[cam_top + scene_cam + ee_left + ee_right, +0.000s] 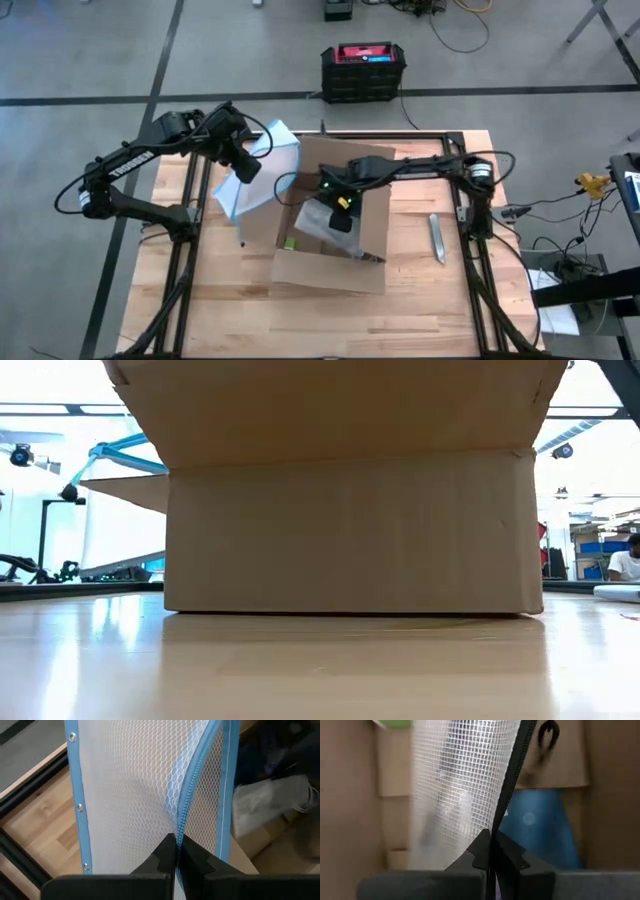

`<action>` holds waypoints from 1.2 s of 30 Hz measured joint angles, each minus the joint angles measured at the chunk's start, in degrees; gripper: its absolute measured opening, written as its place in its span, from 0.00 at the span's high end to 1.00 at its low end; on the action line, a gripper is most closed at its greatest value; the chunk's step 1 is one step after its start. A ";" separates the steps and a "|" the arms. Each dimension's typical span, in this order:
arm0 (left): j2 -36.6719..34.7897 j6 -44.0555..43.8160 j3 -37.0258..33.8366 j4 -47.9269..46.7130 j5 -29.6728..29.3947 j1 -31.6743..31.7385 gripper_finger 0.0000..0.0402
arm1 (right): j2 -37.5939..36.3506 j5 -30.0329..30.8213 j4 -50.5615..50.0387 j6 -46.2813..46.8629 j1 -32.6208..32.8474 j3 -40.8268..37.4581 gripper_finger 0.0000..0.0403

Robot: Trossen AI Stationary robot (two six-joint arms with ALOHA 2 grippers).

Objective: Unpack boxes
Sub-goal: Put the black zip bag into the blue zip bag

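Note:
The brown cardboard box [372, 180] stands mid-table with its flaps open; in the low view its near wall [350, 530] fills the picture. My left gripper [245, 168] is shut on a clear mesh bag with blue edges [265, 160], held up over the table just left of the box. My right gripper [342, 212] reaches down into the box and is shut on a clear gridded pouch with a black zipper [455, 780]. My left gripper [176, 840] pinches the blue-edged bag at its blue zipper line [186, 805], between the two fingertips. The bag is lifted clear of the table and spreads out beyond the fingers. My right gripper [490, 837] pinches the gridded pouch by its black zipper edge [507, 795], coming from above into the box. The pouch sits inside the box walls; whether its lower end rests on anything is hidden.
A blue object [535, 830] and a green one [290, 242] lie inside the box. A slim silver item [437, 238] lies on the table right of the box. A black crate with a red top [362, 68] stands on the floor beyond the far edge.

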 joint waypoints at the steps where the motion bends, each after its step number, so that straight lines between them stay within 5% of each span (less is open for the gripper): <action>1: 0.10 -0.10 0.00 -0.21 0.02 0.00 1.00 | -1.47 0.02 0.63 0.21 0.00 0.00 1.00; 13: 2.12 -4.39 0.00 -2.58 1.61 0.00 1.00 | -11.51 -0.32 21.59 5.35 1.16 0.11 1.00; 26: 2.12 -13.30 0.00 -3.68 2.27 -2.04 1.00 | -6.02 -12.49 29.78 43.01 -0.15 0.01 1.00; 36: 2.05 -17.36 -0.02 -0.84 -1.12 -9.74 1.00 | -6.35 -20.47 34.79 56.14 -2.39 0.09 1.00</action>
